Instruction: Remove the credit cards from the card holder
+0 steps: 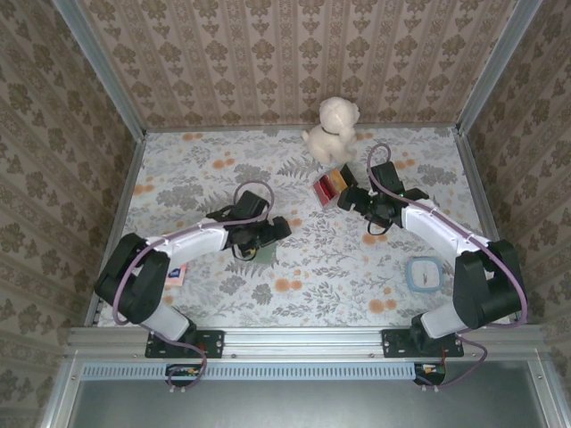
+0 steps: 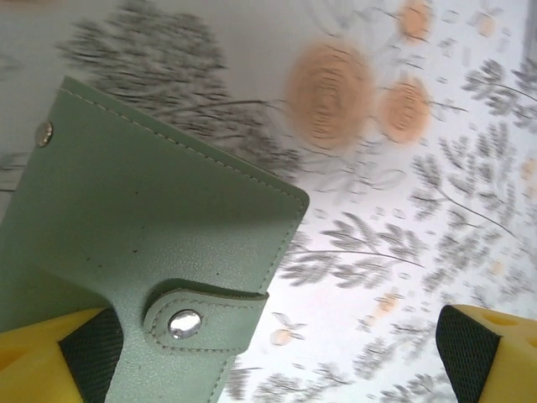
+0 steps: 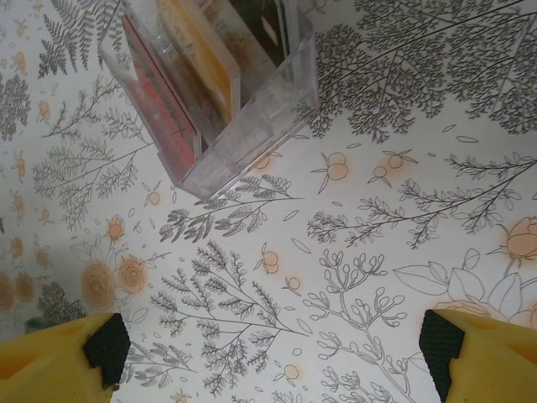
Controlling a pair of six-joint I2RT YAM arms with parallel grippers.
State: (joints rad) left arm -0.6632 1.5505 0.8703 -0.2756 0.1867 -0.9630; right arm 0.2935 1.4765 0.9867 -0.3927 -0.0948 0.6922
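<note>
The card holder (image 2: 151, 243) is a flat sage-green wallet lying on the flowered table, folded shut with its snap strap fastened. In the top view the card holder (image 1: 265, 254) lies left of centre. My left gripper (image 2: 277, 361) hovers open just over it, with the wallet's strap corner reaching between the yellow fingers (image 2: 491, 353). From above, the left gripper (image 1: 272, 230) sits at the wallet's far edge. My right gripper (image 3: 273, 353) is open over bare tablecloth with nothing between its fingers (image 3: 478, 357). In the top view the right gripper (image 1: 351, 198) is beside a clear box. The credit cards are in the clear box.
A clear plastic box (image 3: 252, 109) with red, yellow and dark cards stands just beyond the right gripper, seen from above as the box (image 1: 330, 187). A cream plush toy (image 1: 332, 127) sits at the back. A blue-rimmed lid (image 1: 423, 273) lies front right, a small white-and-pink card (image 1: 176, 275) front left.
</note>
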